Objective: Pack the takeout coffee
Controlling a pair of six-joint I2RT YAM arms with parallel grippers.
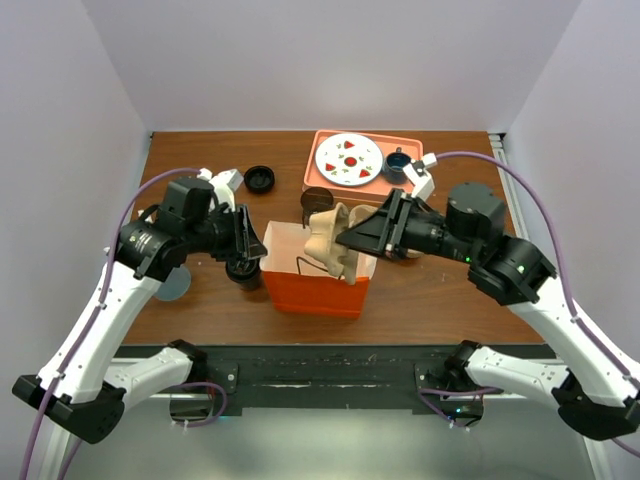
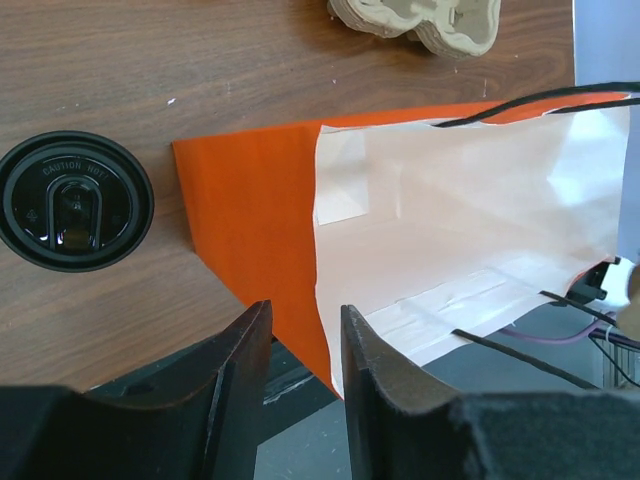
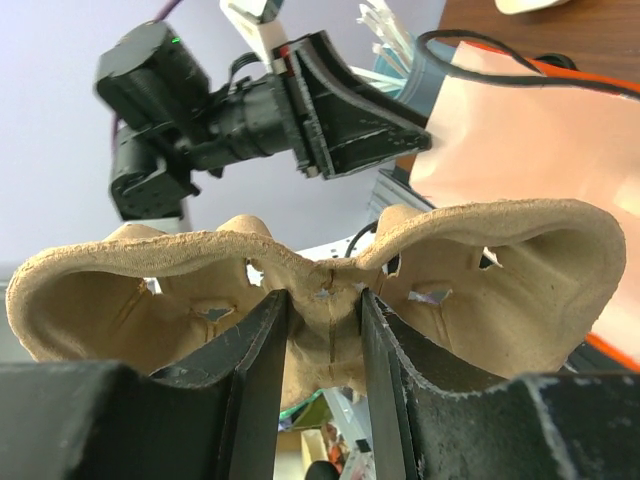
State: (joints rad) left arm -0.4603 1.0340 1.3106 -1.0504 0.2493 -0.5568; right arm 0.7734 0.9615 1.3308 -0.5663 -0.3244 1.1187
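The takeout coffee [image 1: 243, 272], a dark cup with a black lid [image 2: 75, 200], stands on the table just left of the orange paper bag [image 1: 315, 285]. My left gripper [image 1: 250, 240] hovers above the cup, at the bag's left rim. It is open by a narrow gap [image 2: 305, 315], with a corner of the bag [image 2: 250, 220] showing below that gap. My right gripper [image 1: 345, 240] is shut on the centre ridge of a pulp cup carrier [image 1: 325, 235], held over the bag's open mouth. The carrier [image 3: 500, 270] fills the right wrist view around my right gripper [image 3: 325, 300].
A second dark brown cup [image 1: 317, 197] stands behind the bag. A loose black lid [image 1: 259, 179] lies at the back left and a grey disc [image 1: 175, 285] at the left. The orange tray [image 1: 312, 170] at the back holds a plate [image 1: 348, 160] and a blue mug [image 1: 397, 165].
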